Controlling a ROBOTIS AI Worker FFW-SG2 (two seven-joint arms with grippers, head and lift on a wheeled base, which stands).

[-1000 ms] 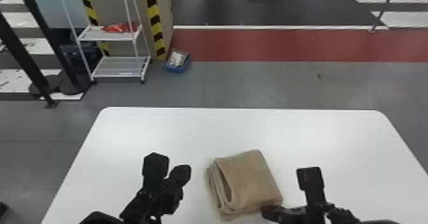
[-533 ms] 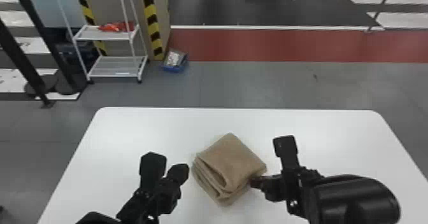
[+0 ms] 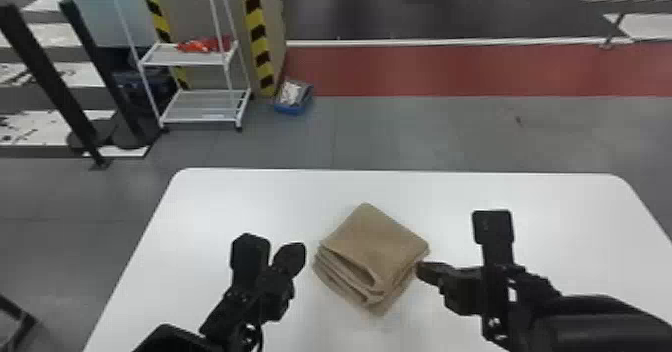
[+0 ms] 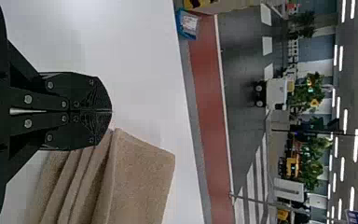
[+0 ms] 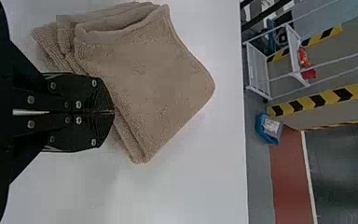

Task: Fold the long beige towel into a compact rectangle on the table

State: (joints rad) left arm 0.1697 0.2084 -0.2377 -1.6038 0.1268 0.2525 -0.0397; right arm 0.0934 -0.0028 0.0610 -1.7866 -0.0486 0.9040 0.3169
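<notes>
1. One towel (image 3: 382, 241), already a folded stack, sits about mid-surface (image 3: 560, 196), between the two tools, diamond-wise: one corner away from the robot, one toward it.
2. Right tool (image 3: 425, 272) is nearer. Tips at the near-right edge, just below the right-hand corner. Touching or only just beside, can't tell.
3. From that tool the bulk of the towel lies left and a bit farther out. So a push from there should turn the stack as well as shift it, I reckon.
4. Left tool (image 4: 111, 111) is off the left corner, small gap in the head view. Towel is to its right.
5. Both tools: fingers together, no cloth seen between them.
6. Long axis: none worth calling, outline is near square. Layered edges face near-left.
7. My read: folding mostly done, squaring up next. Keep pressure low and flat; the loose layers on that near-left side could splay.
</notes>
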